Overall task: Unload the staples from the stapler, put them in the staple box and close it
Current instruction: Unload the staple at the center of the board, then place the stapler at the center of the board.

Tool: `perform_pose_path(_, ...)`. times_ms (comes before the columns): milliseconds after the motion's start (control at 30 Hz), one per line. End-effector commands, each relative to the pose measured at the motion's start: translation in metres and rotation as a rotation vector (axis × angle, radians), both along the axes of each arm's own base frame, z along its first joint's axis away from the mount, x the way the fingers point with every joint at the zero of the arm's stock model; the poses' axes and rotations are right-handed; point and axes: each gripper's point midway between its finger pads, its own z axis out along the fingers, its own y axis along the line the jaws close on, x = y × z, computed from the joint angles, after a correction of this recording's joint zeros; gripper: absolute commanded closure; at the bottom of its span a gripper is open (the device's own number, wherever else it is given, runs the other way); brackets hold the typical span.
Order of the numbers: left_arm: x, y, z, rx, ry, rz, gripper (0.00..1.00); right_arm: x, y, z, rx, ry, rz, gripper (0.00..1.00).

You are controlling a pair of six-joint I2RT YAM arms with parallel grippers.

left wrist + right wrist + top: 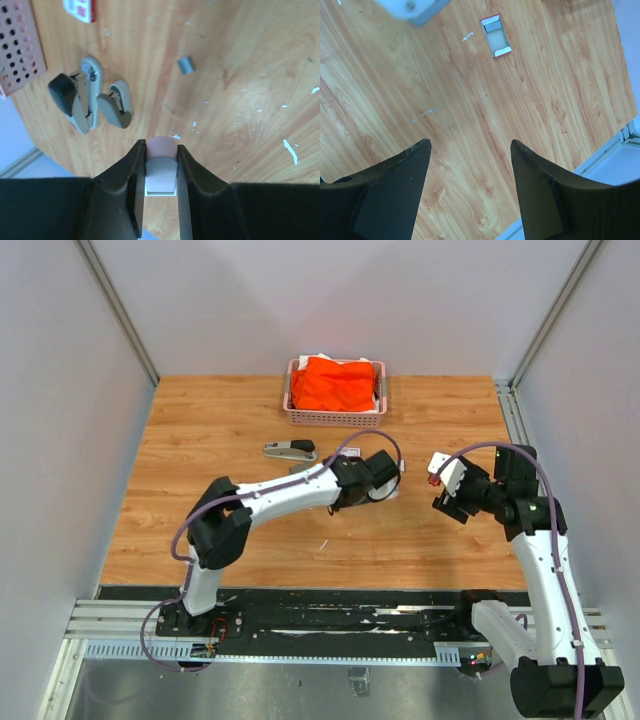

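The left gripper [161,150] is pressed together on a small grey piece with a pale pink end [161,172], held above the wooden table [200,420]. Whether that piece is a small stapler or only part of one, I cannot tell. The right gripper [470,185] hangs spread and empty over bare wood to the right. Loose staples [290,151] lie scattered on the table as thin silvery bits and short strips, with more under the right wrist camera [468,36] near a small open tray with red ends [495,36]. A grey stapler with a black end [82,102] rests farther left, just beside another grey piece [116,104], close to the white box with a red label [80,9]. The step appears to be emptying the held piece, with 2 things to mind. The left pinch should hold firm and low over clear wood, so falling staples land in sight. The right fingers should come in squarely from the side, well apart from the left fingertips, before closing.
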Motion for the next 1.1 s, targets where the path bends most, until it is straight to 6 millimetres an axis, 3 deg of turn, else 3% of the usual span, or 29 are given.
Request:
perform_pose_path(0, 0.014, 0.0, 0.046, -0.259, 0.006, 0.068, 1.0, 0.004, 0.01, 0.023, 0.098, -0.021, 0.002, 0.33)
perform_pose_path(167, 0.02, 0.014, 0.074, -0.47, 0.026, 0.089, 1.0, 0.011, 0.02, 0.031, 0.17, -0.027, 0.009, 0.32)
perform_pose_path(467, 0.046, 0.06, 0.129, -0.882, -0.067, 0.137, 1.0, 0.019, 0.039, 0.045, 0.29, -0.034, 0.062, 0.32)
perform_pose_path(767, 0.061, 0.133, 0.171, -1.199, -0.338, 0.139, 1.0, 0.022, 0.06, 0.047, 0.404, -0.012, 0.136, 0.32)
perform_pose_path(1067, 0.087, 0.231, 0.176, -1.29, -0.627, 0.355, 0.99, 0.023, 0.069, 0.04, 0.447, 0.028, 0.155, 0.32)
